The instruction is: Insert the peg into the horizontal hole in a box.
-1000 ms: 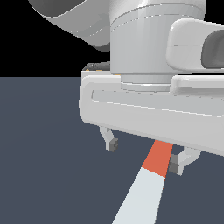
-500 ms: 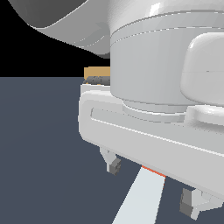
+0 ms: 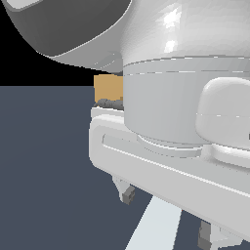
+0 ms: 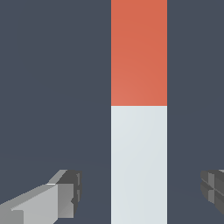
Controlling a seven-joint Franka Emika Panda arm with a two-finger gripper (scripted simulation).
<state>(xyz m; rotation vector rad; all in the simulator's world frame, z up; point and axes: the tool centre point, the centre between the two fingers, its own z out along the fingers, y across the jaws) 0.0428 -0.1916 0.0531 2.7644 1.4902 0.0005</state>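
White two-fingered robot gripper seen close in the exterior view, fingers spread wide either side of a long pale grey-white square bar, the peg, lying on the dark grey floor; corner of a tan box just visible behind the arm. Wrist view: gripper straddling the peg without touching, grey fingertips clear of both sides, orange-red end section beyond the fingers.

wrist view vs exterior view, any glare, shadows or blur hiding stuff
Wrist view: flat, even light, sharp edges, no glare; the peg shows clearly between the open gripper fingers. Exterior view: bright highlights on the arm's shell, which blocks most of the box; no blur.
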